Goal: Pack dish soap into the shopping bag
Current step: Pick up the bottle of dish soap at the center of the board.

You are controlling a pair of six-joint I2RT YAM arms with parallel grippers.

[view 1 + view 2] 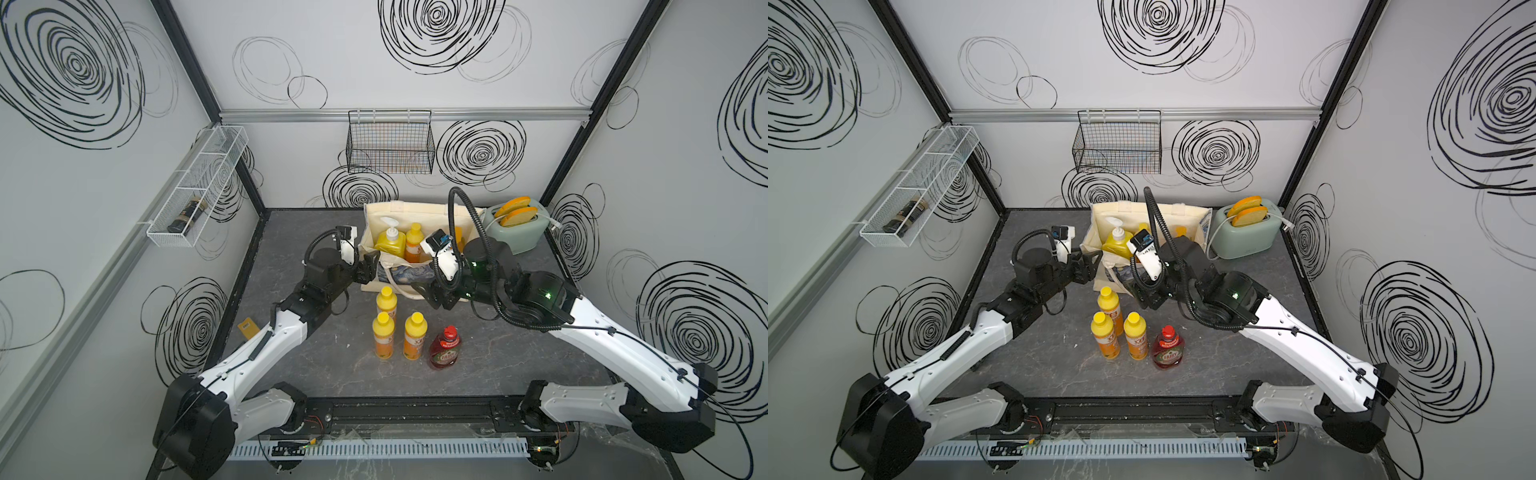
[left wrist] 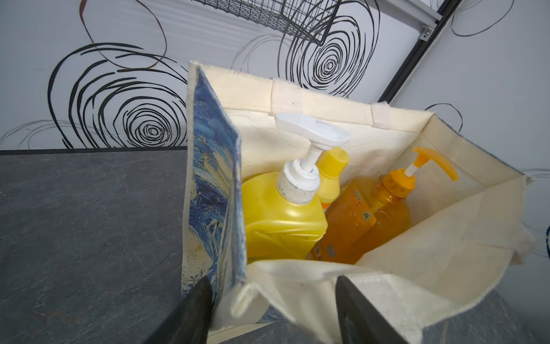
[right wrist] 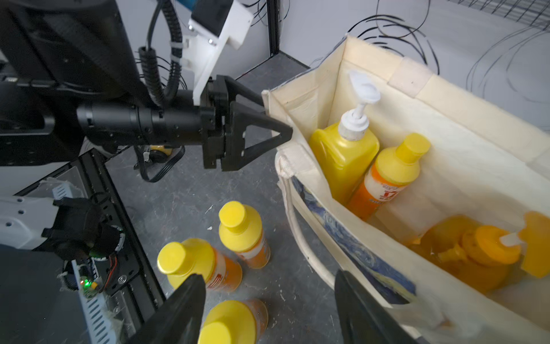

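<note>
Canvas shopping bag [image 1: 407,212] at twelve o'clock; left gripper [image 2: 273,283] splayed astride its rim, right gripper [image 3: 268,277] splayed, empty. Could snag handle [image 3: 297,226], toppling yellow bottles [image 1: 383,336] at six.

Arms extended, left end effector [image 2: 272,280] spread wide, right end effector [image 3: 269,275] likewise

You see the whole table [image 1: 324,365] from high over its front edge in both top views, angled down — your wrist cameras sit close, sharing the inside of the shopping bag [image 2: 324,99].
</note>
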